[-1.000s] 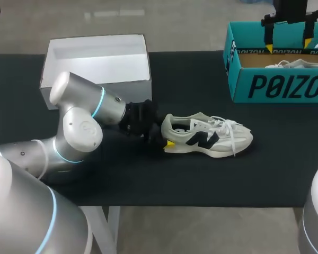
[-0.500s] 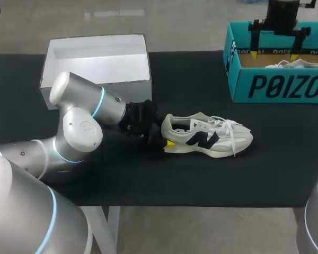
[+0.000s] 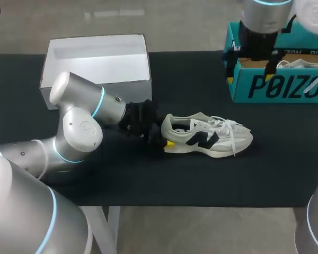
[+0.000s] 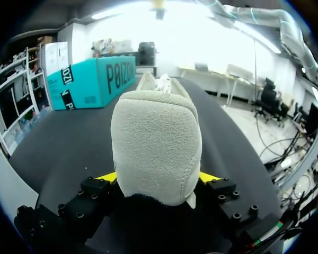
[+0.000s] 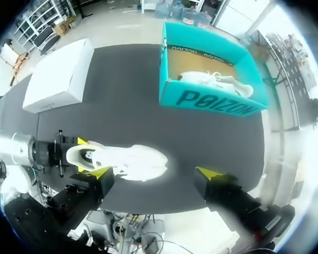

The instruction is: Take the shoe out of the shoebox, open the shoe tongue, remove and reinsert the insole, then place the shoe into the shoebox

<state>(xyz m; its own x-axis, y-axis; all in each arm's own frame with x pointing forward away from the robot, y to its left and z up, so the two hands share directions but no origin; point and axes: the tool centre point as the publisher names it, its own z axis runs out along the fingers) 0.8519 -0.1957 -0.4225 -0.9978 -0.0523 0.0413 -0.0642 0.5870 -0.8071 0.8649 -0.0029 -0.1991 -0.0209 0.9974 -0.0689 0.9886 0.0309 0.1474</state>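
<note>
A cream shoe (image 3: 209, 136) with a dark side logo lies on its sole on the black table (image 3: 201, 180), toe pointing right. My left gripper (image 3: 161, 138) is shut on its heel; in the left wrist view the heel (image 4: 156, 148) fills the space between the two yellow fingertips (image 4: 107, 177). The teal shoebox (image 3: 286, 87) stands open at the back right. My right gripper (image 3: 250, 64) hangs over the box's left end. In its own view the right gripper (image 5: 153, 173) is wide open and holds nothing, high above the shoe (image 5: 127, 159).
A second pale shoe (image 3: 302, 63) lies inside the teal shoebox (image 5: 212, 100). An open white box (image 3: 98, 61) stands at the back left, behind my left arm (image 3: 79, 116). Bare black table lies between the two boxes and in front of the shoe.
My right arm has swung forward and leftward from behind the teal shoebox to over its left end. The left arm and the shoe have not moved.
</note>
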